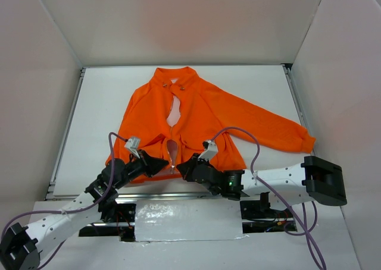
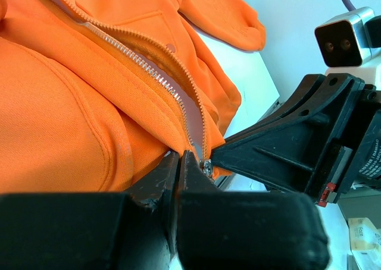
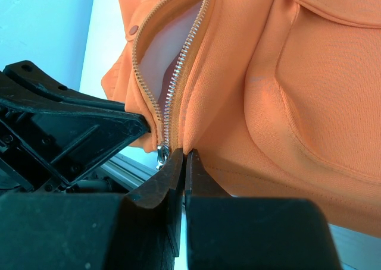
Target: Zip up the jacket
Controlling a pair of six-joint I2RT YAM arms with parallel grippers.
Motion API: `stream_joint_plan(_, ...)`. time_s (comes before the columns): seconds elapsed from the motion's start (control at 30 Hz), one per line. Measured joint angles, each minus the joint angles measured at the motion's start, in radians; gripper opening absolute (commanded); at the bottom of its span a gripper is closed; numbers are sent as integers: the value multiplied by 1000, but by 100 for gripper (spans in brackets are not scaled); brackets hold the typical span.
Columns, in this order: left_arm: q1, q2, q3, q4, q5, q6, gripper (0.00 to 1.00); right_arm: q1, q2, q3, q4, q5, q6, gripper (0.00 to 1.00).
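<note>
Showing, from above, the orange jacket (image 1: 202, 118) spread front-up mid-frame on the white table (image 1: 101, 103), with the collar toward the upper edge, the hem toward the bottom and one sleeve (image 1: 268, 124) stretched to the right. Places both grippers at that hem: left gripper (image 1: 164, 165) just left of the zipper's foot, right gripper (image 1: 180, 168) just right of it, nose to nose.

Keeps the left fingers (image 2: 156, 184) pressed narrow, a fold of hem cloth nipped at their tips. Presses the right fingers (image 3: 152, 190) together too, tips against the hem edge; cannot tell whether any cloth sits between them.

Leaves the silver zipper (image 2: 149, 68) parted above, baring pale lining (image 3: 161, 50) in the gap, with the slider (image 2: 206, 166) low at the hem between the two sets of tips.

Counts one jacket, one zipper, two arms, two purple cables (image 1: 256, 154).

Crowds the slider from both sides, each black gripper body filling part of the other wrist view. Adds a silvery sheet (image 1: 187, 219) at the bottom of the top view, between the arm bases.
</note>
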Motion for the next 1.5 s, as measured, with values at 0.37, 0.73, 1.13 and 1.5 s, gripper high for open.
stream_joint_plan(0.37, 0, -2, 8, -6, -4, 0, 0, 0, 1, 0, 0, 0, 0, 0)
stream_joint_plan(0.73, 0, 2, 8, -5, -3, -1, 0, 0, 2, 0, 1, 0, -8, 0)
stream_joint_plan(1.13, -1, 27, 8, -5, -3, 0, 0, 0, 2, 0, 1, 0, -18, 0)
stream_joint_plan(1.5, -2, 32, 9, -5, -3, -1, 0, 0, 2, 0, 1, 2, -26, 0)
